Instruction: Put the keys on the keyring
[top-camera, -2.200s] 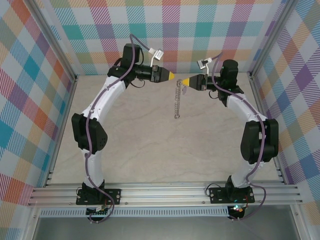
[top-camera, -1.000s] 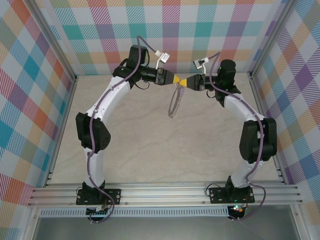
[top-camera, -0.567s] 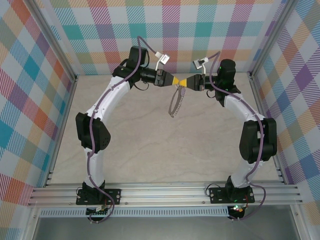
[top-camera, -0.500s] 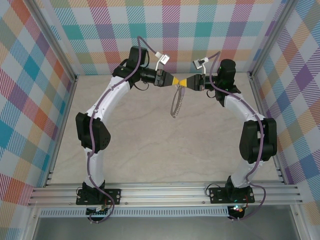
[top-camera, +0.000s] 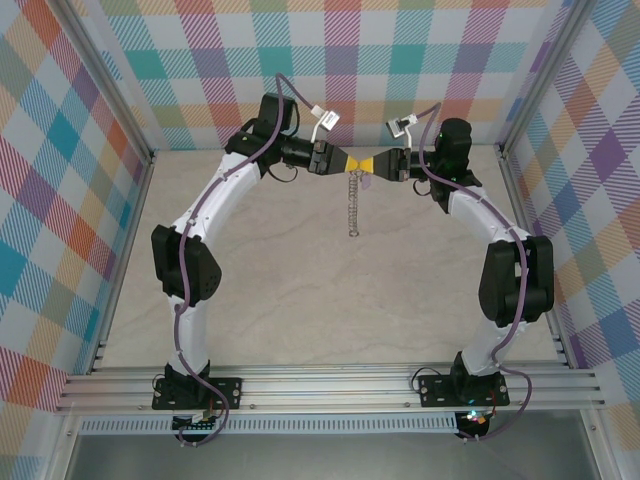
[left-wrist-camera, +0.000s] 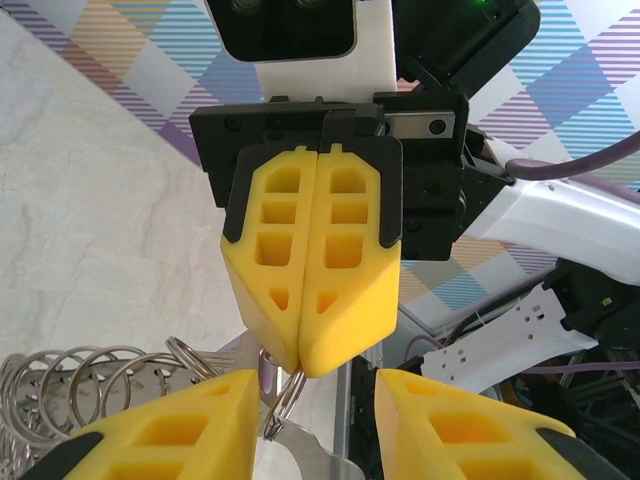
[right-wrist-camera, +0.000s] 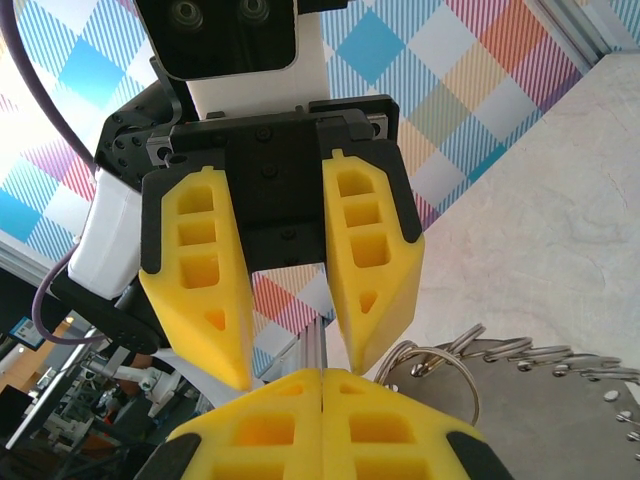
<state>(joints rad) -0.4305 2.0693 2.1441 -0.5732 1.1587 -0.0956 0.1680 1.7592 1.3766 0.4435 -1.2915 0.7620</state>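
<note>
Arms: two, left arm (top-camera: 215, 200), right arm (top-camera: 480, 215). Grippers: two, left gripper (top-camera: 354, 162), right gripper (top-camera: 367, 164). Yellow fingers (right-wrist-camera: 200, 290): two per gripper, four total. Keyring (top-camera: 354, 205): one, many linked rings, count unclear. Table (top-camera: 300, 290): one. Plaid walls (top-camera: 400, 60): three.

open table (top-camera: 300, 290) all round; only the hanging keyring (top-camera: 353, 205) intervenes.

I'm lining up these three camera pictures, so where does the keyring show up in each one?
Top external: keyring hangs as a chain, upper middle, from the right gripper.
Left wrist: keyring rings at bottom left, running to the right gripper in the centre.
Right wrist: keyring rings at lower right, beside the right gripper at the bottom edge.
Shared landmark: the right gripper's shut yellow fingers.
</note>
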